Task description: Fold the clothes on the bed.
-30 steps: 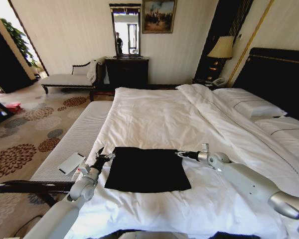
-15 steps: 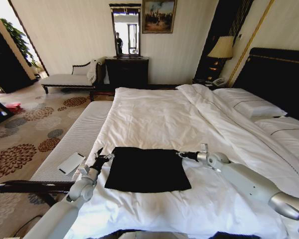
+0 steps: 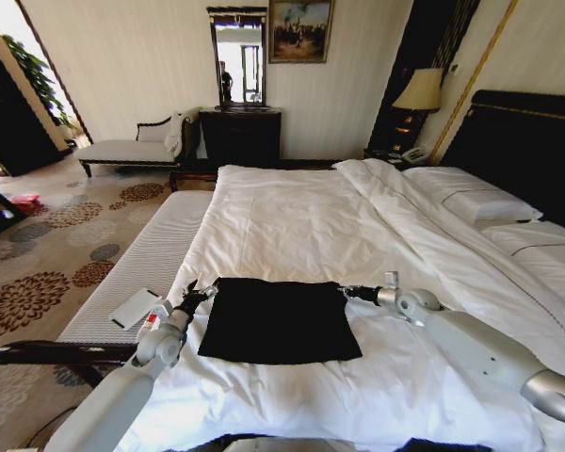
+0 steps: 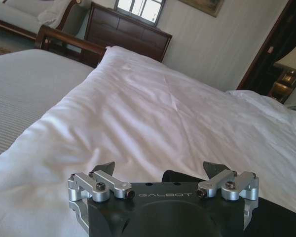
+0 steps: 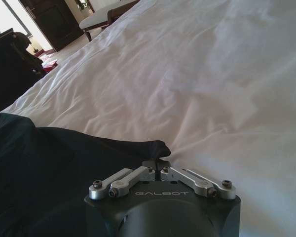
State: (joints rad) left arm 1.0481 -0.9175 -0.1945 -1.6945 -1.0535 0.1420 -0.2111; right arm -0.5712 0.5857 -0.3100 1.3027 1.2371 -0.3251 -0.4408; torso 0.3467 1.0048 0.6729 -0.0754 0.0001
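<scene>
The clothes [image 3: 278,320] are a black T-shirt lying flat as a rectangle on the white duvet of the bed [image 3: 301,217], near its foot. My left gripper [image 3: 196,292] is open at the shirt's far left corner. In the left wrist view that corner [image 4: 176,176] lies between the spread fingers [image 4: 104,168]. My right gripper [image 3: 344,293] is at the far right corner, low on the duvet. In the right wrist view its fingers [image 5: 158,162] are closed together on the bunched corner of the black cloth [image 5: 64,163].
A striped bench [image 3: 146,254] runs along the bed's left side with a white flat device [image 3: 135,308] on it. A dark wooden rail [image 3: 61,353] lies in front of it. Pillows [image 3: 471,198] and the dark headboard [image 3: 532,141] are on the right.
Both arms shifted only slightly: the right gripper edged a little to the right, and the left arm came down a little. The shirt lies as before.
</scene>
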